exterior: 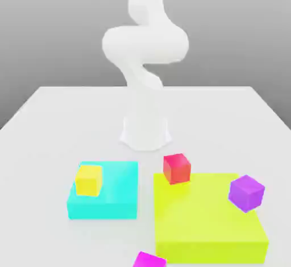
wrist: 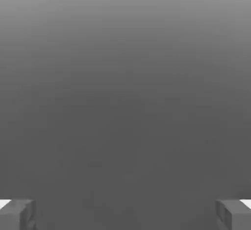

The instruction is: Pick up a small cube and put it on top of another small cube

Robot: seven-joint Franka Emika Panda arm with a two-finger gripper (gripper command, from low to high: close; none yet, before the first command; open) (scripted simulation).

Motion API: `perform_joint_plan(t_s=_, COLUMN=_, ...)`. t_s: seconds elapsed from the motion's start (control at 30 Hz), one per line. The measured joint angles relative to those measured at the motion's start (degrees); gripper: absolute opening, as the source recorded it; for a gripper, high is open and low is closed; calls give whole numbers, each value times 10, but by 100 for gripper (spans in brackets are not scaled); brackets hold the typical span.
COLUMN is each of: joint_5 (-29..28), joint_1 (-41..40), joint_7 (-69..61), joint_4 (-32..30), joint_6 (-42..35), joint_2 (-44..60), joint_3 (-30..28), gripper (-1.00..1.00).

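Still at step one, nothing grabbed: gripper [wrist: 125, 214] jaws spread wide, empty. Small bright magenta-pink cube [exterior: 149, 259] at bottom centre; small red cube [exterior: 177, 168] mid-frame (far apart). Next: reaching down over pink.

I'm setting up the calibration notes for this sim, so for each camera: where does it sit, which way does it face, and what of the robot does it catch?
Exterior view: off the arm, above the table, looking down at the arm's white base past the cyan block, lime block, red cube and pink cube.
Hand view: on the hand, facing plain grey background; both grey fingertips stand far apart at the frame's corners, gripper open.
Shared: no object appears in both.
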Motion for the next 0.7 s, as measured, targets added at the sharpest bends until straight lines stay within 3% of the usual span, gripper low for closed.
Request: perform_joint_plan(t_s=0.7, joint_5=-53, joint_1=-44, joint_7=178, joint_4=6, joint_6=125, joint_2=439, joint_3=42, gripper=0)
